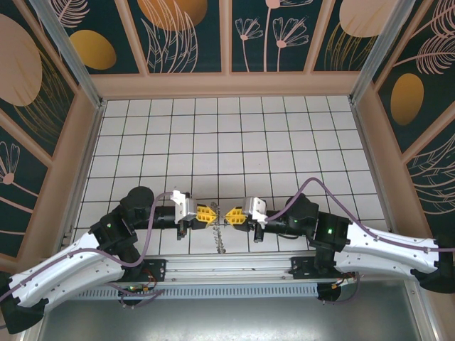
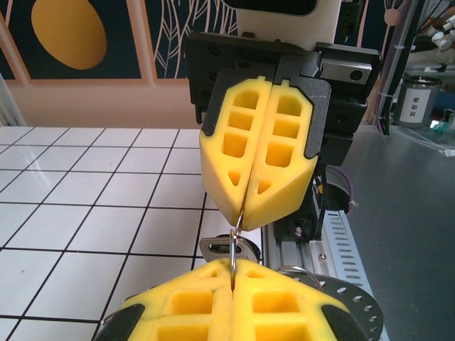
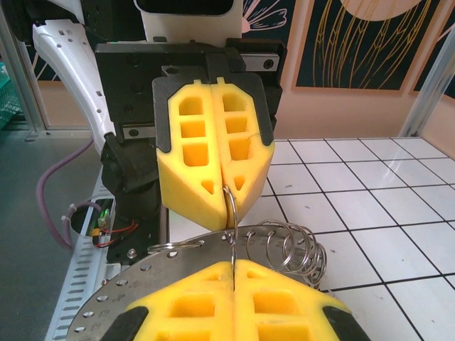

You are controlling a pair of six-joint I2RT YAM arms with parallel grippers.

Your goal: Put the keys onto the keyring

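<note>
My left gripper (image 1: pixel 211 213) and right gripper (image 1: pixel 231 215) meet tip to tip over the near tiles. Both are shut on the same thin wire loop (image 2: pixel 234 245) of the keyring. The keyring (image 3: pixel 142 277) is a flat perforated metal hoop hanging under the fingers, with several wire loops (image 3: pixel 291 252) bunched on its rim. From above it dangles below the tips (image 1: pixel 222 238). In the left wrist view the right gripper (image 2: pixel 245 213) faces my left gripper (image 2: pixel 233 266). The keys show as a small slotted metal tab (image 2: pixel 213 248) just behind the loop, its dark part half hidden.
The aluminium rail (image 1: pixel 227 266) carrying both arm bases runs along the near edge, a little nearer than the grippers. White tiled floor (image 1: pixel 227 135) stretches to the back. Beige walls (image 1: pixel 82 156) with dark patterned panels close in the left, right and far sides.
</note>
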